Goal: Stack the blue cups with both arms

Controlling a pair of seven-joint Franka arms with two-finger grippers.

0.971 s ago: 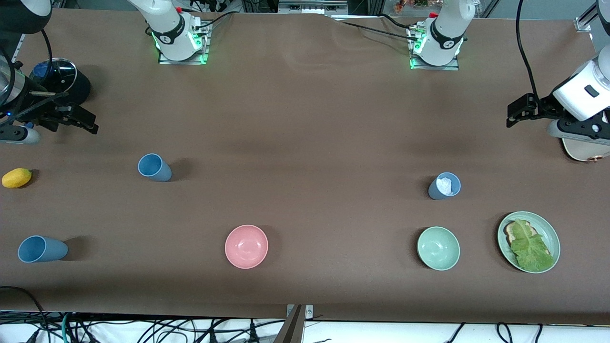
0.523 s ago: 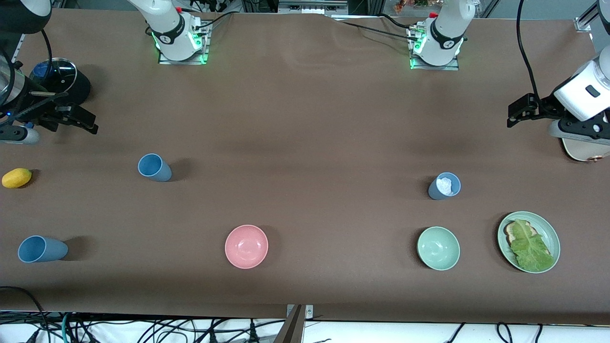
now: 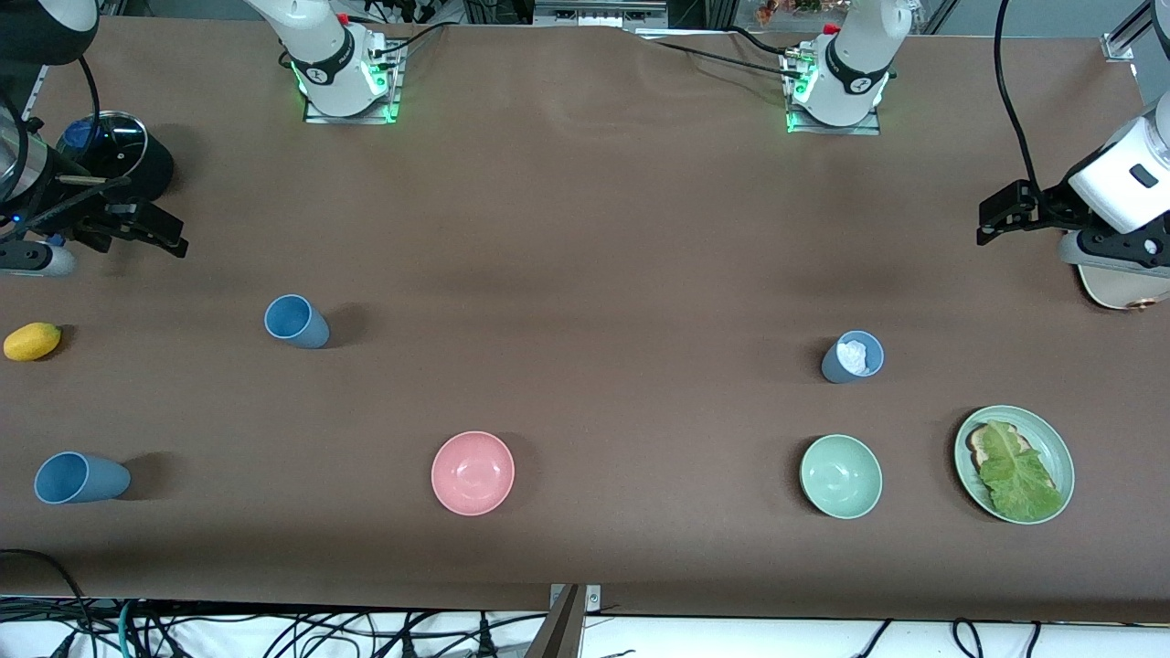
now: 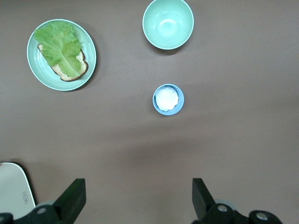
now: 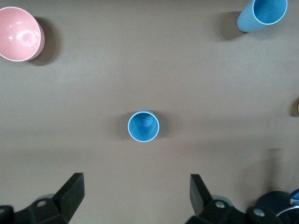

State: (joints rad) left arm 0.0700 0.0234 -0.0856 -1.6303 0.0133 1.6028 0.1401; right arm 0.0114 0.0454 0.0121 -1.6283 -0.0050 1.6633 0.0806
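1. Three small matte blue plastic cups stand upright and well apart on the brown table (image 3: 585,228).
2. The light blue cup (image 3: 295,321) stands toward the right arm's end of the table, and the right wrist view (image 5: 143,126) looks straight down into it; it holds nothing.
3. A second empty light blue cup (image 3: 78,478) stands nearer the front camera than the first, close to the table's edge at the same end; it shows in a corner of the right wrist view (image 5: 263,14).
4. The greyer blue cup (image 3: 852,356) stands toward the left arm's end with something white inside, seen from above in the left wrist view (image 4: 168,99).
5. The right gripper (image 3: 146,230) hangs over the right arm's end of the table, its black fingers (image 5: 70,191) spread wide and holding nothing.
6. The left gripper (image 3: 1001,212) hangs over the left arm's end of the table, its fingers (image 4: 72,200) also spread wide and empty.
7. A glossy pink bowl (image 3: 473,472) sits near the front edge, about mid-table.
8. A pale green bowl (image 3: 841,476) sits nearer the front camera than the greyer blue cup.
9. Just beside that bowl, toward the left arm's end, a pale green plate (image 3: 1062,457) carries a slice of bread under a lettuce leaf (image 3: 1016,477).
10. A small yellow lemon-like fruit (image 3: 32,341) lies at the right arm's end, between the right gripper and the second cup.
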